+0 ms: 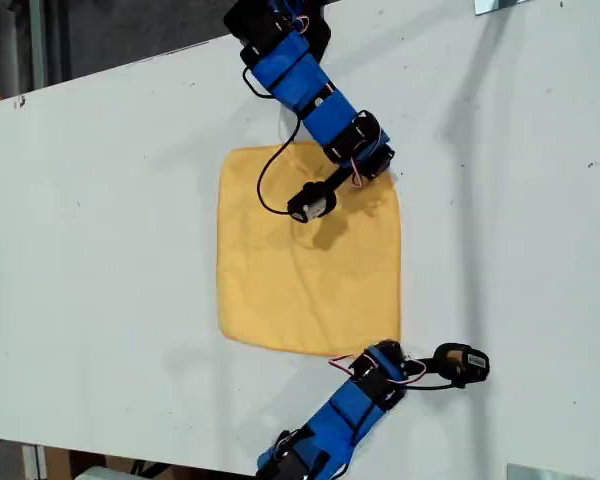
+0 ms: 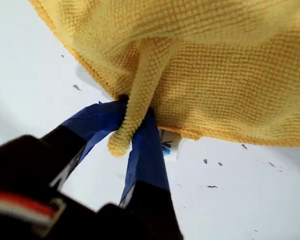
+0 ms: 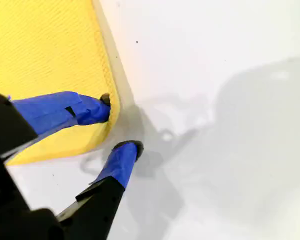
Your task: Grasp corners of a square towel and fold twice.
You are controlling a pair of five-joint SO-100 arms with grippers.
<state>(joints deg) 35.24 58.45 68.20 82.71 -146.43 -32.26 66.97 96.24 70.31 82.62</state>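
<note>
lying flat on a white table [image 1: 100, 250] marked with small dark specks, the towel [image 1: 300, 270] sits near the middle of the exterior view. my first gripper [image 2: 132, 132] is clenched on a pinched corner [image 2: 121, 142] beside a small pale tag [image 2: 169, 144] with an unreadable blue mark. my second gripper [image 3: 121, 124] is spread wide across another corner [image 3: 107, 132].

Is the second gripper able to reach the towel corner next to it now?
Probably yes. My second gripper is open and straddles the corner of the towel, one finger over cloth, the other over bare table; nothing blocks it.
</note>
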